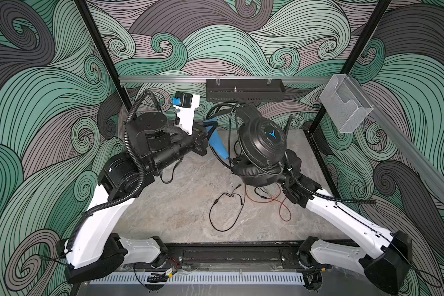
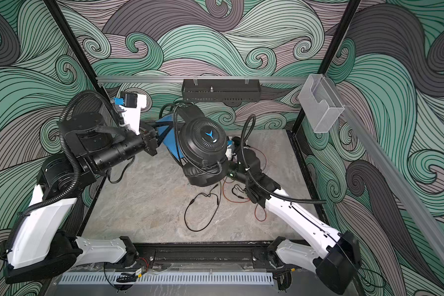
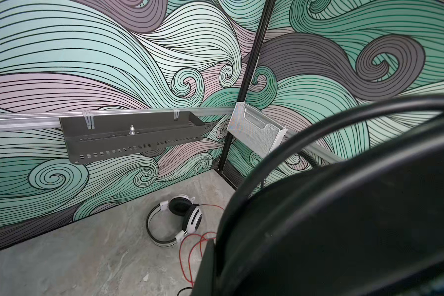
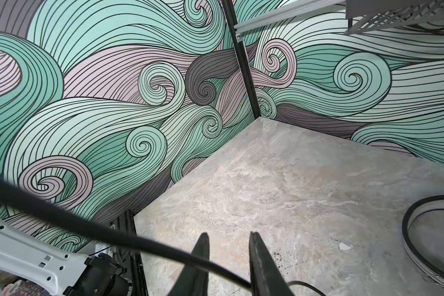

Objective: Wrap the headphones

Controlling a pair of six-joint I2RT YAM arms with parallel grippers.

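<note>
The black headset (image 1: 262, 143) hangs above the table (image 1: 180, 210) between the arms, lifted, I'd guess, so that it can be wound freely; the left gripper (image 1: 222, 153) has its black fingers pressed together, seemingly on the band, as anchor; the right gripper (image 4: 228, 234) has its fingers a little apart with the black cable (image 4: 113, 231) crossing them, pinched or not I cannot tell; the white-and-black headset (image 3: 180, 220) lies on the table near the back wall, awaiting its turn.
</note>
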